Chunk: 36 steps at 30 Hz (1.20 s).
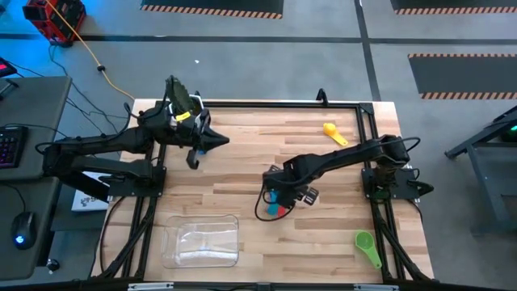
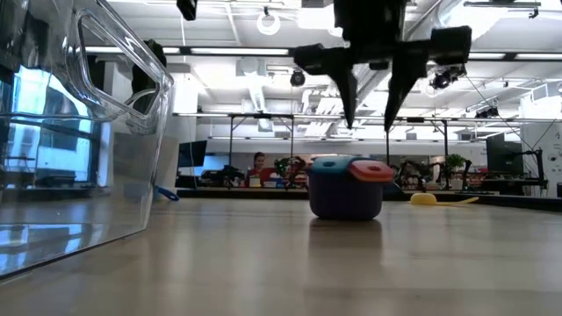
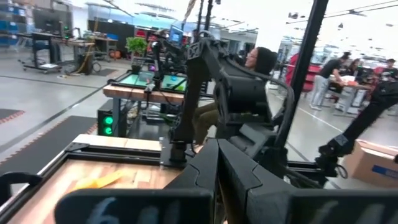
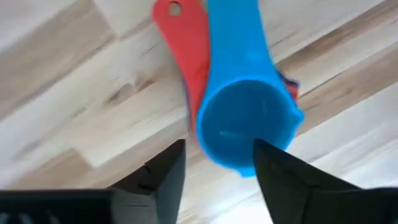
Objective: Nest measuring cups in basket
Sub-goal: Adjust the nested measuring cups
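Note:
Three measuring cups stand nested in one stack (image 1: 275,204) (image 2: 347,186) on the table's middle: a dark blue one at the bottom, then a red one, with a light blue one (image 4: 245,124) on top. Their handles (image 4: 180,37) lie side by side. My right gripper (image 2: 369,123) (image 4: 217,168) hangs open just above the stack, pointing down and clear of it. A yellow cup (image 1: 334,132) lies far right and a green cup (image 1: 367,245) near right. The clear basket (image 1: 234,220) (image 2: 88,132) stands near left. My left gripper (image 1: 220,140) (image 3: 219,168) waits shut, raised over the far left.
Bare wooden table lies between the stack and the basket. A black frame runs around the table's edges (image 1: 266,103). People and other work tables show in the room beyond.

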{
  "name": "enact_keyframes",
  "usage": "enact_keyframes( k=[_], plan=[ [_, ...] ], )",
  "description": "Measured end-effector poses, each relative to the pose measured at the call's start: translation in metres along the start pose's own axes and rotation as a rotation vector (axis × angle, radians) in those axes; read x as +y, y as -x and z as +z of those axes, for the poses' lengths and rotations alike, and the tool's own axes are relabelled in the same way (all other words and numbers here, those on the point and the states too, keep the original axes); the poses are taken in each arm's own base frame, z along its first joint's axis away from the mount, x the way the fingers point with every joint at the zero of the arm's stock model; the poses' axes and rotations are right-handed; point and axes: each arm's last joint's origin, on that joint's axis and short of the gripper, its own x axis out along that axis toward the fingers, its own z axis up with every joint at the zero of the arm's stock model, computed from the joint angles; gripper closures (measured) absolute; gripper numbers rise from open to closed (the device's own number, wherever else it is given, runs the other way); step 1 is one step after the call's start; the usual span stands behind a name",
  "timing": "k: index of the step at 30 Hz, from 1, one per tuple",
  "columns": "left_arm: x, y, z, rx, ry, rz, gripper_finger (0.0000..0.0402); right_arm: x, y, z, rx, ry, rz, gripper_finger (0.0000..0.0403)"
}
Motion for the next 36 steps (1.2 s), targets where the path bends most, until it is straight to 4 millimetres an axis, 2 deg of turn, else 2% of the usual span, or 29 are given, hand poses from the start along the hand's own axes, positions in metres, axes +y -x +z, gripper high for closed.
enact_keyframes(
  k=[3, 7, 10, 13, 17, 20, 23, 26, 29, 33, 36],
  plan=[
    [0.000, 0.000, 0.000, -0.001, -0.001, 0.006, 0.0401, -0.004, 0.008, -0.011, -0.017, -0.203, 0.027, 0.0280],
    [0.001, 0.000, -0.002, 0.012, -0.018, 0.057, 0.0401, 0.006, 0.007, -0.044, -0.103, -0.499, 0.160, 0.0383],
    [0.004, -0.006, -0.017, 0.129, 0.016, 0.169, 0.0401, 0.028, 0.003, -0.067, -0.158, -0.691, 0.159, 0.0388],
    [0.006, -0.021, -0.047, 0.337, 0.067, 0.173, 0.0401, 0.055, 0.004, -0.078, -0.344, -0.868, 0.174, 0.0400],
    [0.007, -0.050, -0.094, 0.555, 0.167, 0.142, 0.0401, 0.082, -0.010, -0.080, -0.567, -1.139, 0.250, 0.0395],
    [0.008, -0.075, -0.128, 0.707, 0.220, 0.129, 0.0401, 0.092, -0.028, -0.079, -0.625, -1.439, 0.252, 0.0401],
    [0.011, -0.097, -0.148, 0.880, 0.290, 0.077, 0.0401, 0.095, -0.039, -0.077, -0.693, -1.636, 0.313, 0.0401],
    [0.015, -0.118, -0.159, 1.001, 0.322, 0.022, 0.0401, 0.096, -0.047, -0.073, -0.692, -1.691, 0.307, 0.0402],
    [0.017, -0.139, -0.163, 1.044, 0.369, -0.046, 0.0401, 0.096, -0.058, -0.069, -0.637, -1.749, 0.264, 0.0403],
    [0.014, -0.157, -0.172, 1.061, 0.402, -0.120, 0.0401, 0.100, -0.076, -0.051, -0.615, -1.667, 0.256, 0.0403],
    [0.011, -0.166, -0.181, 1.074, 0.395, -0.133, 0.0401, 0.098, -0.088, -0.043, -0.634, -1.657, 0.168, 0.0403]
  ],
)
